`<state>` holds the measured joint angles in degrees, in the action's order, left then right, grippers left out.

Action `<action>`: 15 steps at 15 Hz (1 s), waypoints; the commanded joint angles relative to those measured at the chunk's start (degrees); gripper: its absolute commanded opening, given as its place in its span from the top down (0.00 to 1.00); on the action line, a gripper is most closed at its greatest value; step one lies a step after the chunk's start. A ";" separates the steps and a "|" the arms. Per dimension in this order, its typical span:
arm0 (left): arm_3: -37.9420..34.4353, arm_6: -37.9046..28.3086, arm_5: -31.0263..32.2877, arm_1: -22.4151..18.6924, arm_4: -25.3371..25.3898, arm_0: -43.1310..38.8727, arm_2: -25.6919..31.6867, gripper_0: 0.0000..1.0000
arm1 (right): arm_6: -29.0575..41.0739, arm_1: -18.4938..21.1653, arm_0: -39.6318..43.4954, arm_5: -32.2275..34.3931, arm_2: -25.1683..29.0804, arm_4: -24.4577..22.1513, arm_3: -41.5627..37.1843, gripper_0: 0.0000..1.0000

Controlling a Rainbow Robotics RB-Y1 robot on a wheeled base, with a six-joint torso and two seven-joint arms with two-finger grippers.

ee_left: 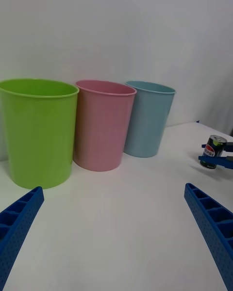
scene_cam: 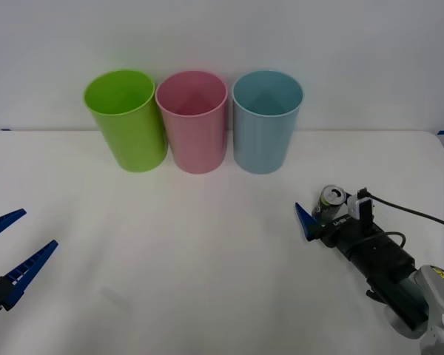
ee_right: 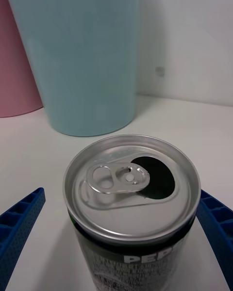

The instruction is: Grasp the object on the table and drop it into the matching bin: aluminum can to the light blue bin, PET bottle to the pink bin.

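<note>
At the table's (scene_cam: 207,281) left edge, your left gripper (scene_cam: 11,255) is held high with its blue fingers (ee_left: 19,218) spread wide and nothing between them. Toward the far side, you see three cups in a row, rims nearly touching: the green cup (scene_cam: 126,118), then the pink bin (scene_cam: 193,120), then the blue bin (scene_cam: 266,120). All three stand upright with open mouths. On the right, nearer you than the blue bin, the can (scene_cam: 331,200) stands upright on the white surface, pull-tab top up and already opened. Your right gripper (scene_cam: 327,214) sits around it, one blue finger (ee_right: 19,228) on each side of the can (ee_right: 132,208). From the wrist, slim gaps show between the fingers and the can's wall, so the jaws are still parted, not clenched. The can rests on the table, well apart from the bins.
</note>
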<state>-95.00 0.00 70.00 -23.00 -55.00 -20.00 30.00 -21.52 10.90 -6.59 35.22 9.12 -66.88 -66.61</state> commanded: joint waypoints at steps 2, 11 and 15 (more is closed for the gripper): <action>0.00 0.00 0.00 0.00 0.00 0.00 0.00 0.00 | -0.10 0.00 0.09 0.11 -0.15 0.00 -0.01 0.00; 0.00 0.00 0.00 0.00 0.00 0.00 0.00 0.00 | -0.54 0.00 0.00 1.43 -0.15 0.44 -0.01 1.00; 0.00 0.00 0.00 0.00 0.00 0.00 0.00 0.00 | -0.19 0.08 1.76 2.05 -0.24 0.70 -2.56 1.00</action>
<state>-95.00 0.00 70.00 -23.00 -55.00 -20.00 30.00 -21.78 10.91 -5.42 37.24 8.93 -66.20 -68.37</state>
